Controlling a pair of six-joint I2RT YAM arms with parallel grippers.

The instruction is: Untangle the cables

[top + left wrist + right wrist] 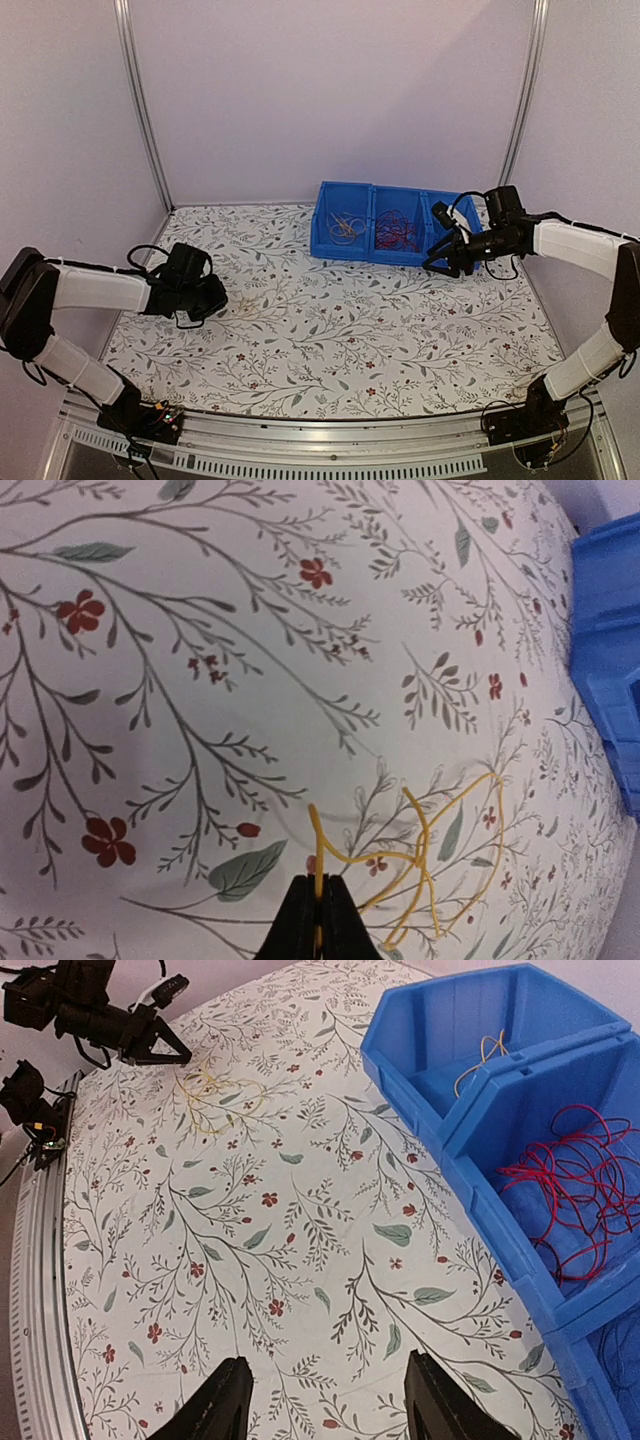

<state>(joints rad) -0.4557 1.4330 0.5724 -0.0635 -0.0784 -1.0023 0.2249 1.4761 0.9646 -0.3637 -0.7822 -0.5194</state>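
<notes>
Yellow cables (430, 852) lie on the worktop (200, 680), lower centre of left wrist view, one strand clenched in left gripper (320, 890); red cables (565, 1185) sit in blue bin (410, 1080) at right, right gripper (328, 1365) released nearby.

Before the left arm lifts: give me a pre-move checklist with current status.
1. Left gripper shut on the thin yellow wire loops: ok, pinched near one end.
2. Loops are one wire and not several tangled: cannot tell.
3. Loops lie free on the floral tablecloth, nothing across them: ok.
4. Right gripper open and empty, over the cloth beside the blue plastic three-compartment bin: ok.
5. Red wire tangle inside the bin's middle compartment, away from the lift: ok.
6. Pinch firm enough to hold through a lift: cannot tell.
</notes>
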